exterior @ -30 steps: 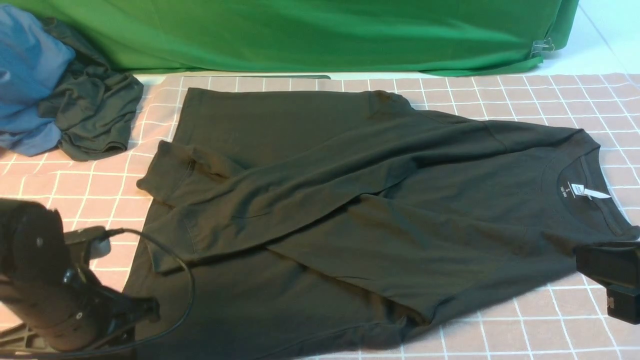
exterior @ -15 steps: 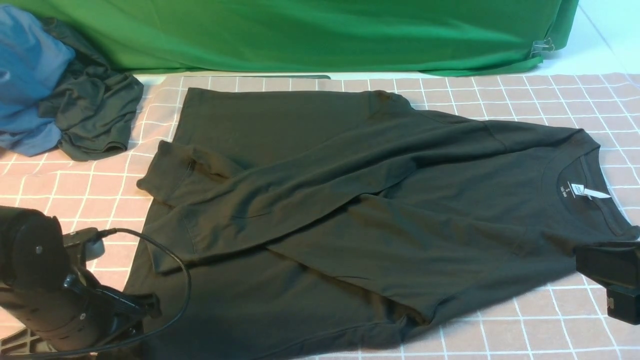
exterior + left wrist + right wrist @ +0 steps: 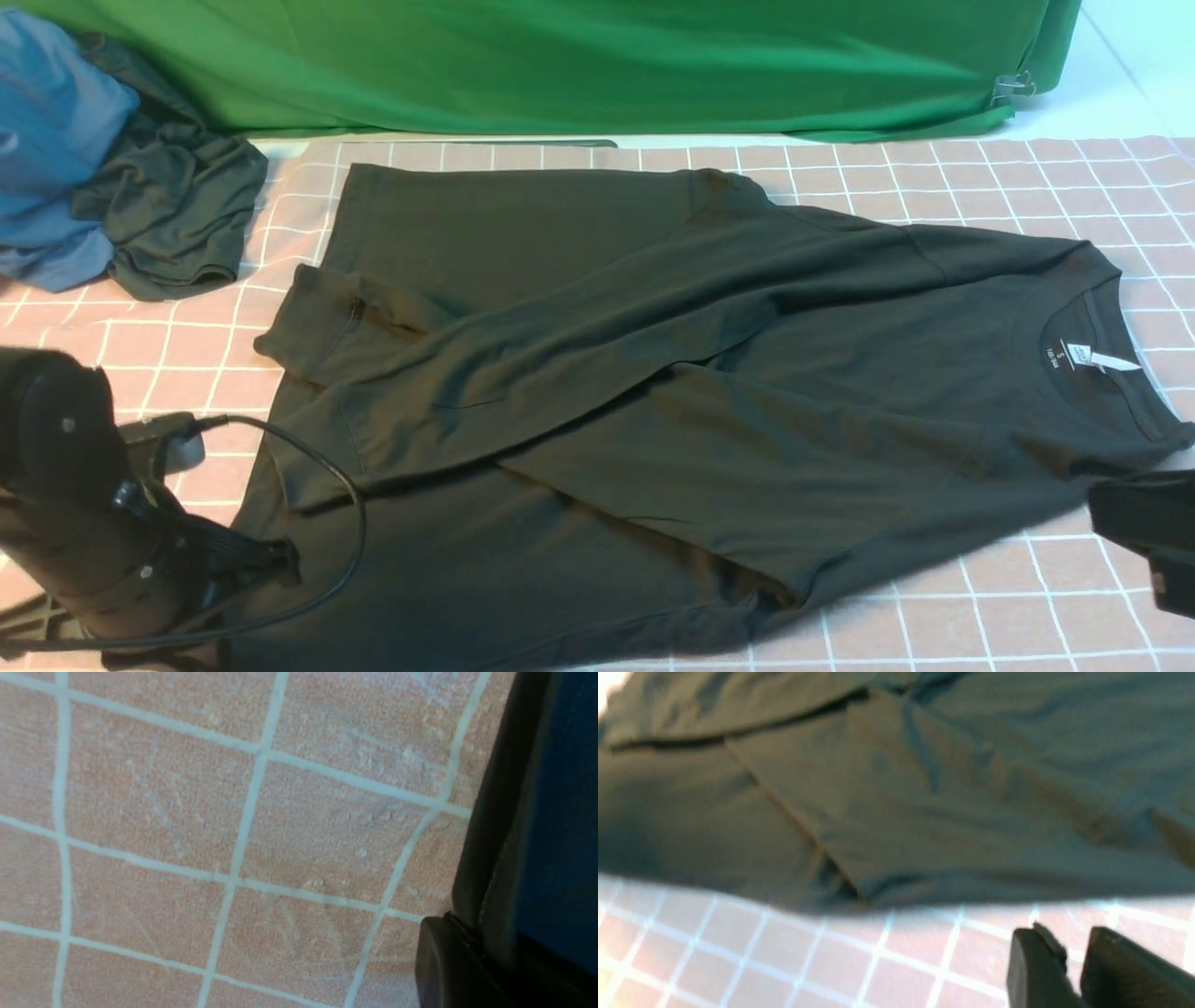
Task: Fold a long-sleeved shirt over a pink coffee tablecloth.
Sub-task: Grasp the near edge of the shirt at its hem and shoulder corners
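Observation:
The long-sleeved shirt is black and lies flat across the pink coffee tablecloth. Both sleeves are folded in over its body, and the collar with its white label is at the right. My left gripper sits at the shirt's near left hem corner. In the left wrist view one dark finger presses against the hem edge, shut on it. My right gripper hovers beside the near shoulder. Its jaws stand a little apart with only the tablecloth showing between them, short of the shirt's edge.
A bright green cloth runs along the back. A smaller dark garment bunched with blue fabric lies at the far left. The left arm's black cable loops over the shirt's hem.
The left arm dipped, then rose slightly at the hem corner, and its jaws closed. The right gripper slid a little toward the near right edge.

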You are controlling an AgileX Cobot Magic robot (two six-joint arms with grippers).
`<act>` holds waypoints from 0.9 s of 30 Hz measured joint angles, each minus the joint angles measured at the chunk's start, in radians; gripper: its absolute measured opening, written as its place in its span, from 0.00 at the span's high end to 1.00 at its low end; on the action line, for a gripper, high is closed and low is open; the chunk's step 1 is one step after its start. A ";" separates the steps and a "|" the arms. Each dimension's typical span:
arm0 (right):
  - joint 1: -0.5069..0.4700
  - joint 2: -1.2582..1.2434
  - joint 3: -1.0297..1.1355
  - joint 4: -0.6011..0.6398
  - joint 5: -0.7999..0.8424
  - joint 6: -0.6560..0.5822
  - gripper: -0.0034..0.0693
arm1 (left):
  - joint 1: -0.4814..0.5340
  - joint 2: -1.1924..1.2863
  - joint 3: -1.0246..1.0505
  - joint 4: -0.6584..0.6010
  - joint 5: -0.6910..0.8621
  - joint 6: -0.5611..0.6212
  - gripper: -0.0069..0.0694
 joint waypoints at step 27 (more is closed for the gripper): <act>-0.298 0.710 -0.214 0.067 0.065 -0.082 0.39 | 0.000 -0.317 0.084 0.000 0.019 0.003 0.85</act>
